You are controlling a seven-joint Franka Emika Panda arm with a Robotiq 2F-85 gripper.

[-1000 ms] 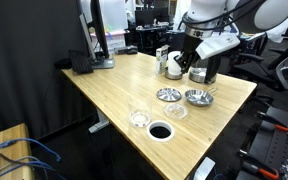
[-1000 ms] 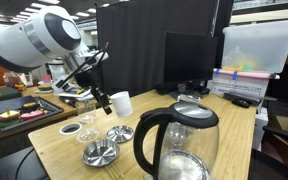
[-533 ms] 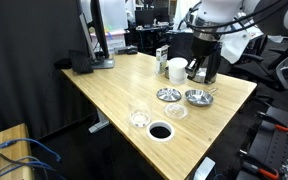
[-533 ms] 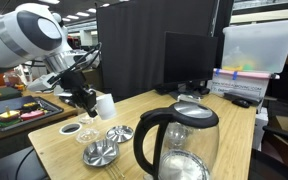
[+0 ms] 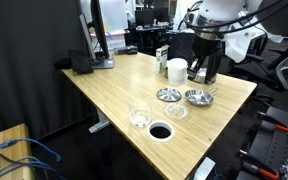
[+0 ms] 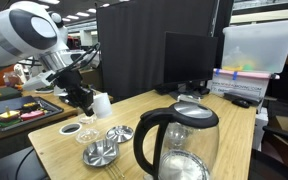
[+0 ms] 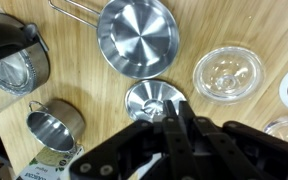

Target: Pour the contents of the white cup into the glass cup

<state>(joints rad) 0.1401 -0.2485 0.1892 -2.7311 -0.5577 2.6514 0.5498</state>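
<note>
My gripper (image 5: pixel 184 62) is shut on the white cup (image 5: pixel 176 68) and holds it above the table, over the metal pan and lid. In an exterior view the white cup (image 6: pixel 102 103) hangs roughly upright at the fingers (image 6: pixel 88 97). The glass cup (image 5: pixel 139 118) stands near the table's front edge, apart from the white cup. In the wrist view the dark fingers (image 7: pixel 174 128) fill the lower middle and hide the white cup. A clear rim at the right edge may be the glass cup (image 7: pixel 287 126).
A metal pan, a metal lid and a flat clear dish (image 5: pixel 176 112) lie below the gripper. A cable hole (image 5: pixel 160 131) is beside the glass cup. A glass kettle (image 6: pixel 179 145), a small metal cup (image 7: pixel 56 125) and a monitor (image 6: pixel 189 62) stand nearby.
The gripper has carried the white cup a short way sideways. In the last half second it shifted only slightly.
</note>
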